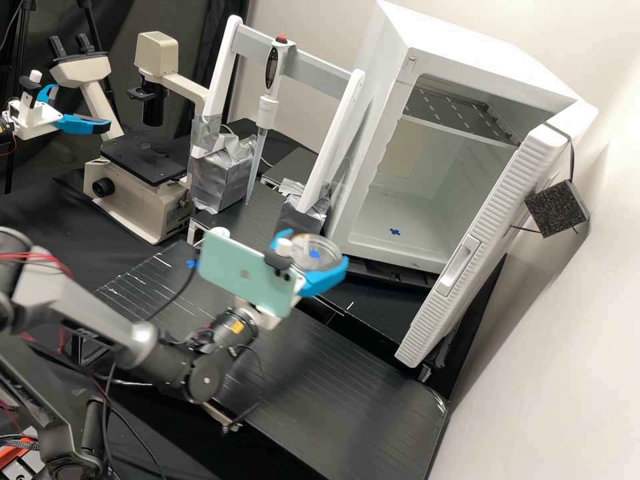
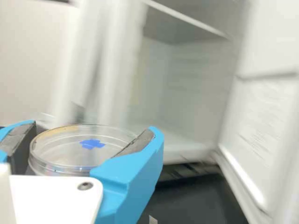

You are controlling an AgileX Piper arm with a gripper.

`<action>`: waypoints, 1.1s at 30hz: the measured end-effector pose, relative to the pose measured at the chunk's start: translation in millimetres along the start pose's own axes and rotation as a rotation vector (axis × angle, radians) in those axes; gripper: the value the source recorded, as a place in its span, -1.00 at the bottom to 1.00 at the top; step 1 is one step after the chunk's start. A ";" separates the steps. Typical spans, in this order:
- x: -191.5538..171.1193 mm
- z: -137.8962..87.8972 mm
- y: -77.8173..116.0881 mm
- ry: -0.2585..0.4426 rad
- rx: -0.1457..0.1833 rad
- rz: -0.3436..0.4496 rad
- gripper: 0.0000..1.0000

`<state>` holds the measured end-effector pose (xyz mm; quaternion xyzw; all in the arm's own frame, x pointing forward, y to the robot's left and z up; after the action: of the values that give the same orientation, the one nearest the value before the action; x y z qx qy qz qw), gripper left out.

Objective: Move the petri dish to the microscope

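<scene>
Petri dish (image 2: 72, 153) gripped in tool (image 1: 317, 247), blue mark (image 2: 92, 143) apparently on top.

Black laboratory bench (image 1: 347, 393) beneath jaws. White refrigerator (image 1: 467, 40) ahead of jaws, door (image 1: 513, 193) standing open, perforated shelf (image 1: 460, 110) fitted inside. Plain pale wall (image 1: 553, 380) beyond jaws, past refrigerator. Black curtain (image 1: 200, 17) beside wall, well apart from jaws.

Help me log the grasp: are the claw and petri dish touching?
Touching. The wrist view shows the claw pressed against opposite sides of the petri dish.
</scene>
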<state>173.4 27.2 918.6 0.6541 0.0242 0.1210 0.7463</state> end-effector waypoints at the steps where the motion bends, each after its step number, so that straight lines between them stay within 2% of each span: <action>1: -2.5 -9.9 -4.9 0.039 -0.005 -0.009 -1.00; 5: -7.6 -36.0 -19.0 0.156 -0.007 -0.047 -1.00; 10: -9.7 -60.0 -34.6 0.292 0.017 -0.120 -1.00; 16: -6.1 -85.7 -56.8 0.467 0.092 -0.259 -1.00; 19: 1.1 -95.4 -67.2 0.529 0.143 -0.321 -1.00; 20: 6.1 -101.4 -72.1 0.558 0.173 -0.342 -1.00; 21: 10.1 -105.7 -75.5 0.572 0.185 -0.352 -1.00; 27: 32.1 -130.5 -89.4 0.589 0.199 -0.375 -1.00; 33: 56.8 -155.0 -107.6 0.562 0.191 -0.406 -1.00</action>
<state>214.4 177.4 797.6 0.6440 0.3693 0.1425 0.6546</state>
